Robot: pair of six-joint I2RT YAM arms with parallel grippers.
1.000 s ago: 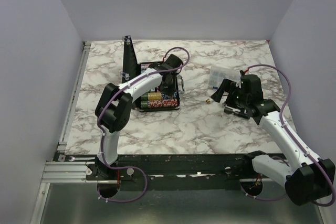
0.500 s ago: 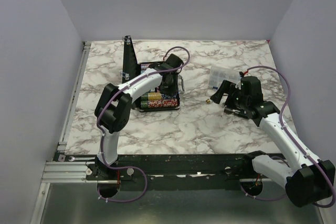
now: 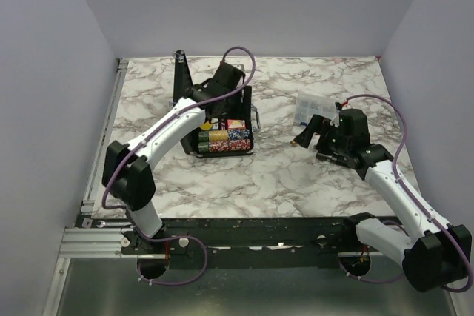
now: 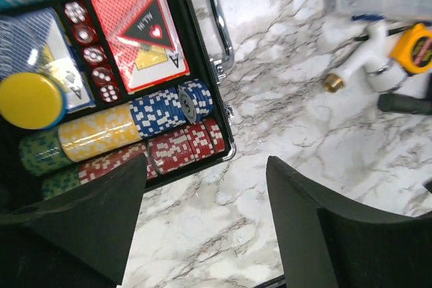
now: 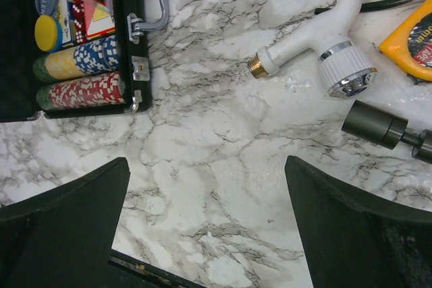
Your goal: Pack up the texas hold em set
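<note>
The black case (image 3: 249, 109) of the texas hold em set lies open, its lid (image 3: 181, 83) standing upright at the left. Rows of red, blue, yellow and green chips (image 4: 145, 133) fill the near side. Behind them lie red cards (image 4: 138, 32), red dice (image 4: 88, 48) and a yellow disc (image 4: 30, 99). The metal handle (image 4: 217, 28) sticks out on the right. My left gripper (image 4: 202, 214) hovers open and empty above the case's right side. My right gripper (image 5: 206, 220) is open over bare marble, right of the case (image 5: 128, 38).
A white tap fitting (image 5: 324, 38), a yellow tape measure (image 5: 412, 38) and a black tool (image 5: 374, 123) lie just ahead of my right gripper. A clear plastic compartment box (image 3: 311, 106) stands behind them. Walls enclose the table on the left, the back and the right.
My left gripper has opened and drawn up and back from inside the case, uncovering the cards and chips. The right arm has barely moved.
</note>
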